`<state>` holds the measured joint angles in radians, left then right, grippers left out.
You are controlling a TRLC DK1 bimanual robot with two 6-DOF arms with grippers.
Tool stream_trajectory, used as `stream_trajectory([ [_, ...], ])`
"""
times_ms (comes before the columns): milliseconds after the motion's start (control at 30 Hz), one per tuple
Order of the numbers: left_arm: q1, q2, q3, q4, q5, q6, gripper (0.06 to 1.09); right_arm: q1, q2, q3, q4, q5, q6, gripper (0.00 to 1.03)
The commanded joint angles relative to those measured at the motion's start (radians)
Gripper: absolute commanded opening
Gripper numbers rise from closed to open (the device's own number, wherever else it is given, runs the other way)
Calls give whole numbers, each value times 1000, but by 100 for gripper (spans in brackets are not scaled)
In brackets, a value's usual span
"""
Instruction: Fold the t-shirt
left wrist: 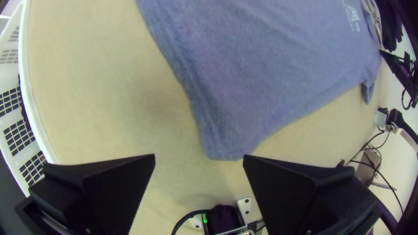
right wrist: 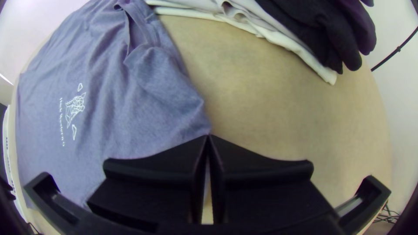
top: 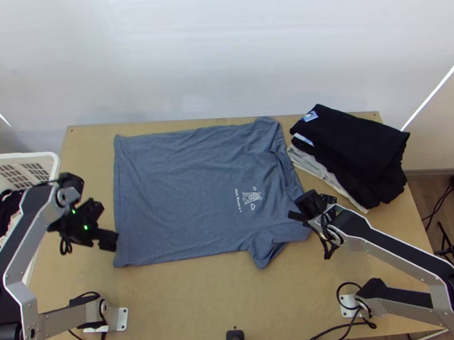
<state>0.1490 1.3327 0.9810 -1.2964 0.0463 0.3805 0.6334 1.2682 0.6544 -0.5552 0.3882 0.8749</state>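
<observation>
From here I see the left arm (top: 28,238) rooted at the lower left of the top view, its lower link running out toward the left edge, then folding back and climbing to the wrist. Two green lights glow beside the left gripper (top: 108,224), at mid-left; in its wrist view the fingers (left wrist: 113,182) stand wide apart. The right arm (top: 402,255) mirrors that bend from the lower right, slanting up and inward to the right gripper (top: 293,216), right of centre, pointing leftward. In its wrist view the tips meet at the middle.
</observation>
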Motion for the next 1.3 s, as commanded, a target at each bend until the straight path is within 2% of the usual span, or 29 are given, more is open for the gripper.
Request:
stream_trajectory([
  [0, -12, -61, -165, 95, -13, 31, 104, -8, -13, 5, -22, 1, 4, 3],
  [467, -85, -4, -229, 220, -8, 20, 103, 3, -18, 28, -55, 9, 13, 3],
  [533, -92, 5, -234, 247, -8, 15, 99, 3, -21, 28, -63, 11, 15, 3],
  [600, -106, 3, -240, 252, -2, 21, 87, 3, -29, 28, -66, 12, 15, 3],
  [633, -114, -3, -248, 272, -3, 23, 76, 3, -33, 28, -71, 14, 15, 3],
  [767, -127, -53, -252, 309, 6, 40, 9, 2, -44, 36, -84, 15, 15, 3],
  [867, -138, -93, -252, 296, 9, 89, 10, -5, -49, 40, -91, 18, 15, 3],
  [1000, -114, -81, -189, 310, 7, 63, 10, -40, -59, 88, -111, 24, 13, 3],
  [1133, -25, -15, -31, 365, 27, -52, 10, -100, -61, 223, -124, 24, -13, 3],
  [1167, -16, -4, 10, 365, 56, -81, 10, -112, -58, 263, -124, 24, -25, 3],
  [1267, -2, 16, 166, 434, 76, -262, 10, -152, -35, 427, -97, 24, -93, 3],
])
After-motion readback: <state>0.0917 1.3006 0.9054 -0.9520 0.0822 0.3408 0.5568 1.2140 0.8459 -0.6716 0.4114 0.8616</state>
